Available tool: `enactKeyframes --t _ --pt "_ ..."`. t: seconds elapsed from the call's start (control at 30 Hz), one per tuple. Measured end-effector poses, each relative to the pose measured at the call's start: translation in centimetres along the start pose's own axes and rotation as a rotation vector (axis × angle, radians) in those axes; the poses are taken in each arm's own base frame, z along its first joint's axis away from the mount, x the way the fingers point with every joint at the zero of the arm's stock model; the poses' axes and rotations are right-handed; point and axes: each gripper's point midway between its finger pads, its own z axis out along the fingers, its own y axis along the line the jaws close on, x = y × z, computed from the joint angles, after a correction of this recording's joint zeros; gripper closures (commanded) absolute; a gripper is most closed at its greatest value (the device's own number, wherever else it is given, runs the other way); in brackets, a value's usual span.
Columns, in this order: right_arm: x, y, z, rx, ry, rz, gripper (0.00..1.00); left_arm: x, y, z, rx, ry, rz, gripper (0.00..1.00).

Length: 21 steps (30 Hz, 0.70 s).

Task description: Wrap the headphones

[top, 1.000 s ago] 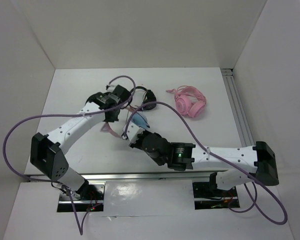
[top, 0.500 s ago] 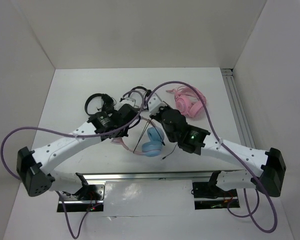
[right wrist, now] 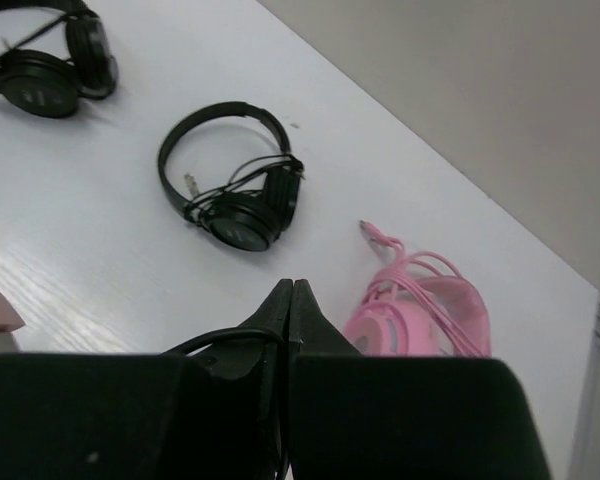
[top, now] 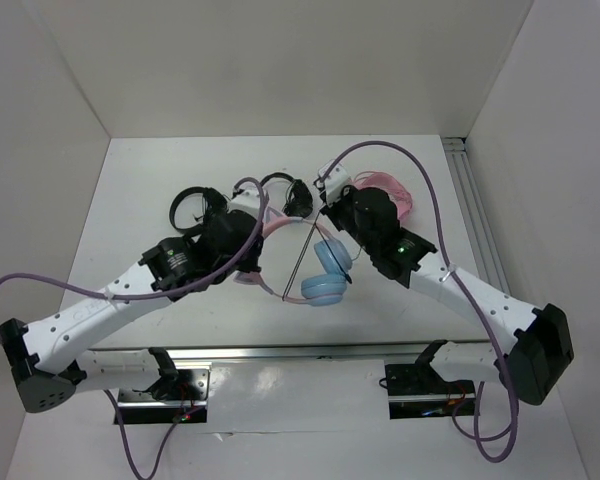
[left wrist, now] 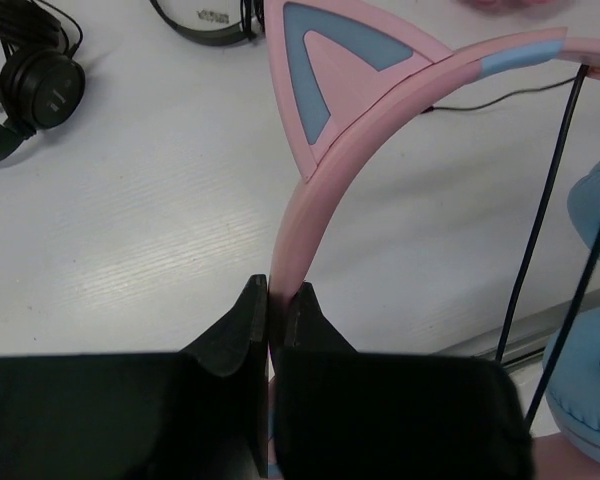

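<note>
Top view: my left end effector (top: pixel 252 232) is clamped on the pink headband (top: pixel 283 227) of the headphones (top: pixel 330 260), which sit mid-table (top: pixel 130 190) between my two arms, both light blue ear cups (top: pixel 323 290) toward the near edge. My right end effector (top: pixel 332 212) is just beyond the cups, and the thin black cable (top: pixel 309 258) runs in a straight, taut line from it down past the cups. Two black headphones (top: pixel 192 208) lie behind my left arm; the all-pink headphones (top: pixel 392 188) are mostly hidden behind my right arm. Left wrist view: fingers (left wrist: pixel 242 325) pinched nearly together with the headband squeezed edge-on between them, grip sitting below the pink-and-blue cat ear (left wrist: pixel 330 60). The band arcs up and to the right from the grip. Two runs of cable cross on the right, next to an ear cup at the frame edge. Black headphones sit top left on the table. Right wrist view: fingers (right wrist: pixel 280 305) fully together, no visible gap; a loop of cable comes over the left finger and goes into the seam, so I read it as pinched there. Beyond the tips are the black headphones and, to the right, the pink ones with their pink cord bundled on top.
</note>
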Motion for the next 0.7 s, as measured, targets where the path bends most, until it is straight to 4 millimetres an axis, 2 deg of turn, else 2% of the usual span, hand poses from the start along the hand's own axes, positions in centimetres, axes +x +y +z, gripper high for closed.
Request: enactKeyframes --t 0.13,0.2,0.47,0.7 --pt "0.4 0.6 1.0 -0.107 -0.021 0.070 1.00 -2.1 -0.1 -2.1 0.039 -0.064 -0.023 1.00" --pt "0.2 1.5 1.5 -0.197 -0.048 0.113 1.00 -3.0 0.1 -3.3 0.053 -0.088 -0.011 1.00" --pt "-1.4 7.1 1.9 -0.590 -0.158 0.277 1.00 -3.5 1.2 -5.7 0.062 -0.092 0.065 1.00" --pt "-3.9 9.5 1.4 -0.770 -0.305 0.362 0.99 -6.1 2.3 -8.8 0.048 -0.144 0.072 1.00"
